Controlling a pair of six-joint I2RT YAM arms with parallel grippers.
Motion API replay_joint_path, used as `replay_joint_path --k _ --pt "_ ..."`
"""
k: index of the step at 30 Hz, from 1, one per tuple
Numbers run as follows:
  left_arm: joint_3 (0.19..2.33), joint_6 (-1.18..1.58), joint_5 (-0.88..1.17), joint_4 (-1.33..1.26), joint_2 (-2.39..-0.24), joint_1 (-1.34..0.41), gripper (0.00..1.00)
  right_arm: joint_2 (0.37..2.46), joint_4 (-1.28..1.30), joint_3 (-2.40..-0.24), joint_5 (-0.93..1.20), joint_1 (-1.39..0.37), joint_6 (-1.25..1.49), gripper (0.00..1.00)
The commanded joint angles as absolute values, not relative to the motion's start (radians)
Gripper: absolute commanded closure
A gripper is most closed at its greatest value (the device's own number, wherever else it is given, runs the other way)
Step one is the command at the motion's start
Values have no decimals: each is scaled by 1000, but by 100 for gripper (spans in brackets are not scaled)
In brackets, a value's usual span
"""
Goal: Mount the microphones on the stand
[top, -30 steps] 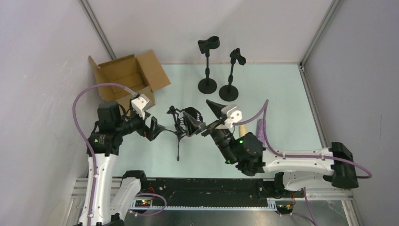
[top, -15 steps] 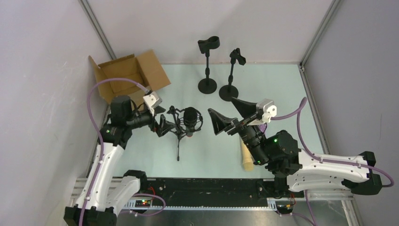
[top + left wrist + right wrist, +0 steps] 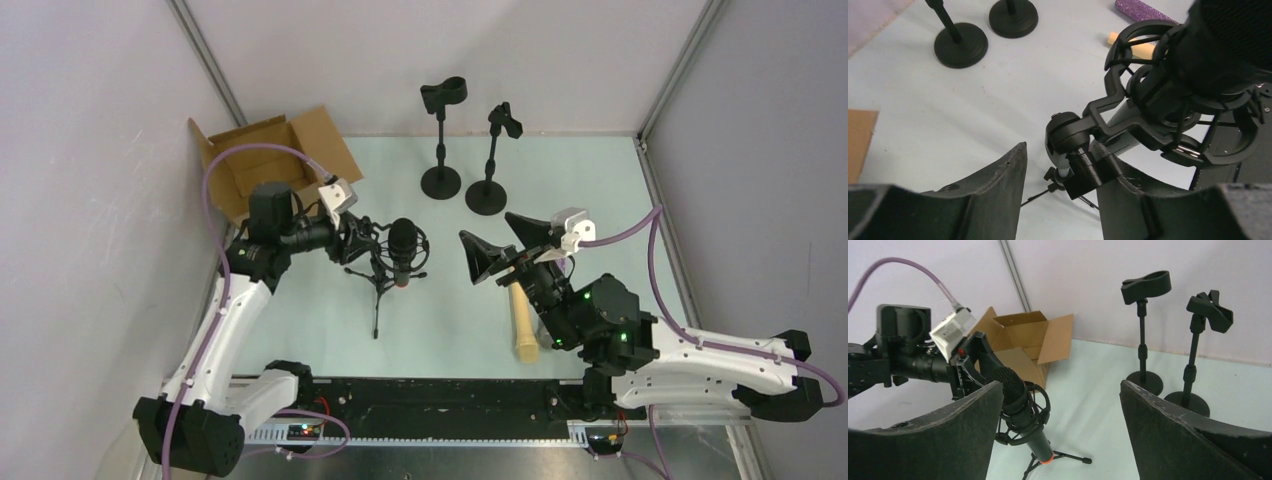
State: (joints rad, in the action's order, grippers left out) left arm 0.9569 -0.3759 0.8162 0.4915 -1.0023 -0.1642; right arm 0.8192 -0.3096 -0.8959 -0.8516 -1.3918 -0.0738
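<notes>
Though both arms' jaws gape, the left gripper [image 3: 1063, 155] straddles the black microphone's [image 3: 1010, 385] mount [image 3: 1128, 105].

Pale green table [image 3: 600, 200] carries cardboard box [image 3: 270, 160]; two round-based stands [image 3: 441, 182] [image 3: 486, 197]; tripod [image 3: 377, 310]; cream microphone [image 3: 522, 325] lying flat.

In the left wrist view we get only a sliver of the purple microphone [image 3: 1143, 9], cut off at one o'clock. From above, the right arm [image 3: 690, 350] seems to cover it, and hides the far end of the cream microphone [image 3: 523, 325].
</notes>
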Motion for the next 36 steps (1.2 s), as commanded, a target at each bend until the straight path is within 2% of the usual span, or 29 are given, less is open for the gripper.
replay_joint_path --k 1,3,6,8,13,19,26,36 --pt "1032 -417 826 451 -1012 -171 46 813 -232 -901 -850 -1359 5 10" --pt "1044 -416 826 451 -1017 -171 52 810 -214 -899 -838 -1345 29 11" --pt "1050 -420 810 451 -1025 -173 71 805 -197 -893 -826 -1329 48 12" --pt "1046 -419 808 452 -1027 -174 79 803 -183 -890 -819 -1317 61 13" --pt "1028 -418 790 452 -1016 -178 84 799 -157 -885 -812 -1306 84 16" --pt "1041 -421 742 459 -1006 -178 97 796 -140 -879 -804 -1294 101 18" --pt "1024 -496 646 464 -973 -127 100 795 -134 -870 -802 -1290 109 20" --pt "1036 -590 691 466 -966 84 100 802 -130 -844 -803 -1290 116 24"
